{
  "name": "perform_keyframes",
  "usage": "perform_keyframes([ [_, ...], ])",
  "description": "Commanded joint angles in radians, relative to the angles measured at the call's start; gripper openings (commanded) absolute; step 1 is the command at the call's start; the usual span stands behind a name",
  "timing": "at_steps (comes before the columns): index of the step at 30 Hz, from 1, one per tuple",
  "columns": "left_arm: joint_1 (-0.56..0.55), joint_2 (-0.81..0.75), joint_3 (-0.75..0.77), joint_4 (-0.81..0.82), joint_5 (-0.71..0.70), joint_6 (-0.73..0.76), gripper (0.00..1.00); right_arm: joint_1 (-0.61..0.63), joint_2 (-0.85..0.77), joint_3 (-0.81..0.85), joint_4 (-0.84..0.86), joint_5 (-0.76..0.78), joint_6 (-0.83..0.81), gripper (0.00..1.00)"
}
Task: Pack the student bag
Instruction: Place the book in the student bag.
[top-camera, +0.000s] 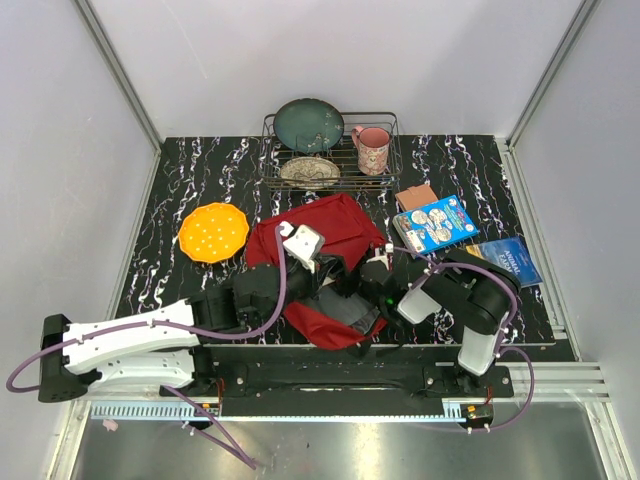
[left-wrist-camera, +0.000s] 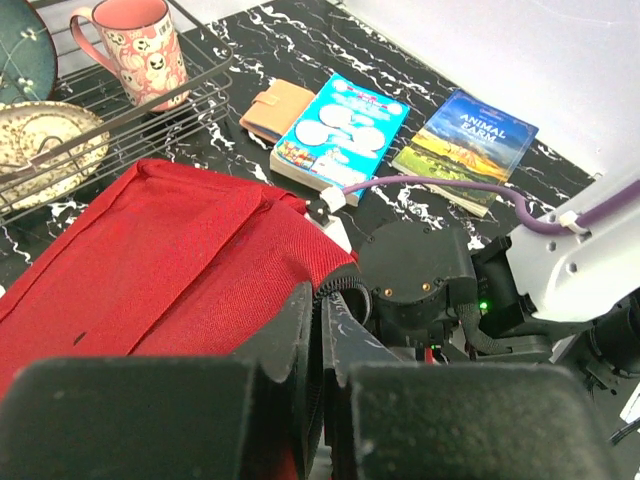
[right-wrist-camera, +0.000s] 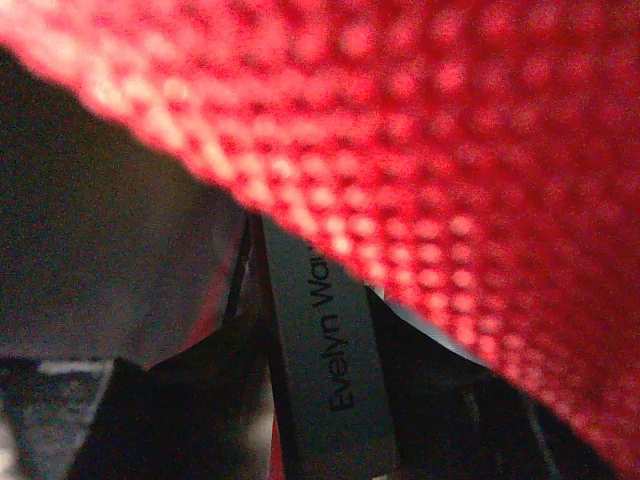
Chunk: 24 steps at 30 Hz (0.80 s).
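The red student bag (top-camera: 325, 225) lies in the middle of the table, its opening towards the arms. My left gripper (top-camera: 322, 277) is shut on the bag's black zipper edge (left-wrist-camera: 345, 285) and holds it up; red fabric (left-wrist-camera: 170, 260) fills the left of the left wrist view. My right gripper (top-camera: 368, 290) is at the bag's opening, shut on a grey book (top-camera: 352, 310). In the right wrist view the book's spine (right-wrist-camera: 320, 370) reads "Evelyn Wau" and stands between my dark fingers (right-wrist-camera: 170, 420), under blurred red bag fabric (right-wrist-camera: 450, 130).
A wire dish rack (top-camera: 330, 150) at the back holds a green plate (top-camera: 309, 124), a patterned plate (top-camera: 309, 170) and a pink mug (top-camera: 372, 148). An orange plate (top-camera: 213, 232) lies left. A brown wallet (top-camera: 416, 196), a blue book (top-camera: 434, 223) and an Animal Farm book (top-camera: 508, 258) lie right.
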<state>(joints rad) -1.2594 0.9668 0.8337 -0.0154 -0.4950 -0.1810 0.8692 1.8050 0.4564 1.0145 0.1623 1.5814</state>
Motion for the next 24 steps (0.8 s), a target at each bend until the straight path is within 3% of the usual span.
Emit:
perform_keyframes([
  [1,-0.009,-0.063,0.001,0.123,0.000,-0.018,0.00,-0.022,0.039,0.036,0.130,-0.017,-0.032,0.42],
  [9,-0.009,-0.063,-0.010,0.091,-0.066,-0.018,0.00,-0.018,-0.206,-0.109,-0.112,-0.030,-0.130,0.72],
  [13,-0.006,-0.057,-0.030,0.101,-0.105,-0.032,0.00,-0.013,-0.433,-0.130,-0.348,-0.032,-0.199,0.77],
  [14,-0.005,-0.054,-0.031,0.101,-0.109,-0.034,0.00,-0.010,-0.472,-0.124,-0.410,-0.023,-0.210,0.90],
  [18,0.006,-0.042,-0.035,0.101,-0.138,-0.048,0.00,-0.007,-0.672,-0.108,-0.739,0.029,-0.251,0.91],
  [24,0.031,-0.028,-0.010,0.045,-0.163,-0.067,0.04,-0.004,-1.165,-0.122,-1.308,0.123,-0.294,0.88],
])
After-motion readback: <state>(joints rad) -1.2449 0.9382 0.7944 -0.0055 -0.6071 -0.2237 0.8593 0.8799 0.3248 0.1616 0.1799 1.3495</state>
